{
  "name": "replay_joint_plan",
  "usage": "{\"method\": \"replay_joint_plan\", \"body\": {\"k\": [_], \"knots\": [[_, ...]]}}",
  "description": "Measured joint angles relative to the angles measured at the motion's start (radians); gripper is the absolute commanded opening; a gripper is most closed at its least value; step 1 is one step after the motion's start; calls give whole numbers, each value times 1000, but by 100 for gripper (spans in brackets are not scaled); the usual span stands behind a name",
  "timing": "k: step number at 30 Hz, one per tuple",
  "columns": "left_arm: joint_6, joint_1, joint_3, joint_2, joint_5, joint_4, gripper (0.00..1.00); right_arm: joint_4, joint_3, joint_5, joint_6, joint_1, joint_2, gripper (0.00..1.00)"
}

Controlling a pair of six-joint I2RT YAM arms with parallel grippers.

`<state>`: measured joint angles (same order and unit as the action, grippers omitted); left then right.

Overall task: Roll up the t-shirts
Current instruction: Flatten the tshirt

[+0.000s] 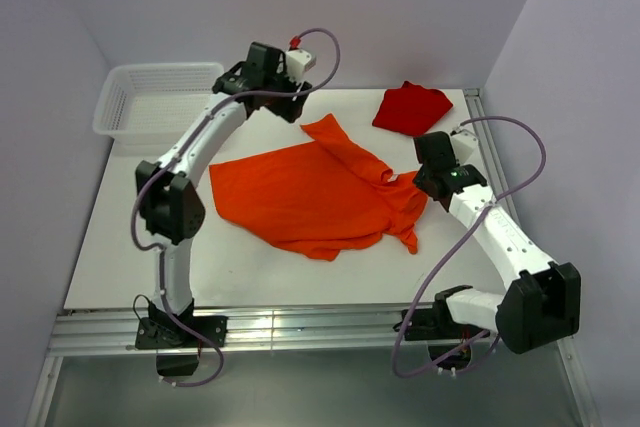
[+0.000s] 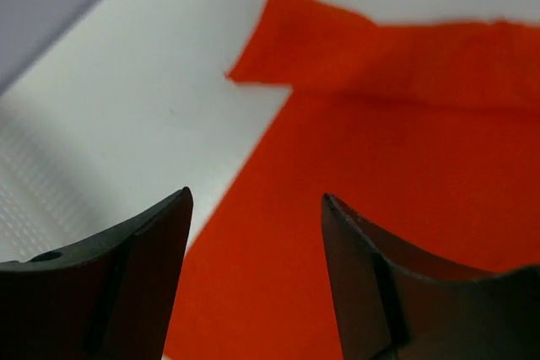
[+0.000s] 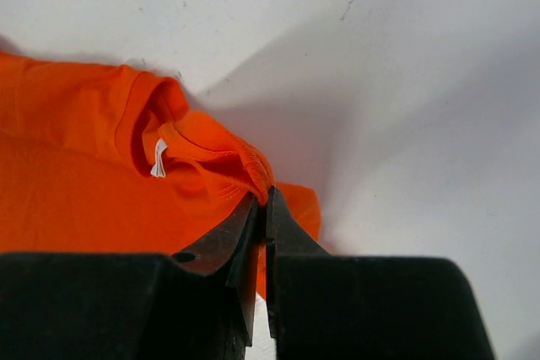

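A bright orange t-shirt (image 1: pixel 310 197) lies spread and creased on the white table. My right gripper (image 1: pixel 420 179) is shut on its neck rim (image 3: pixel 253 166), near the small white label (image 3: pixel 159 158). My left gripper (image 1: pixel 290 107) is open and empty above the shirt's far edge (image 2: pixel 354 166), with orange cloth showing between its jaws. A second t-shirt, darker red (image 1: pixel 411 108), lies bunched at the back right.
A white mesh basket (image 1: pixel 155 102) stands at the back left corner. A metal rail (image 1: pixel 300 327) runs along the near edge and another (image 1: pixel 485 147) along the right edge. Walls close in behind and at both sides.
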<state>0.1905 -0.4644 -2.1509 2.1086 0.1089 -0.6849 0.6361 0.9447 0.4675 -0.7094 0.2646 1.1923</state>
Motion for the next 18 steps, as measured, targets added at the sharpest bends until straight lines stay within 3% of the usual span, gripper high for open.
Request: {"method": "replay_joint_plan", "body": {"k": [5, 8, 13, 18], "knots": [[37, 20, 449, -335, 88, -51, 65, -20, 6, -38, 13, -48, 32, 0], [44, -23, 726, -533, 84, -34, 65, -23, 23, -53, 23, -60, 64, 0], [26, -223, 1056, -721, 13, 27, 66, -31, 64, -82, 35, -62, 110, 0], [-14, -429, 1199, -740, -50, 79, 66, -31, 89, -99, 46, -63, 135, 0]]}}
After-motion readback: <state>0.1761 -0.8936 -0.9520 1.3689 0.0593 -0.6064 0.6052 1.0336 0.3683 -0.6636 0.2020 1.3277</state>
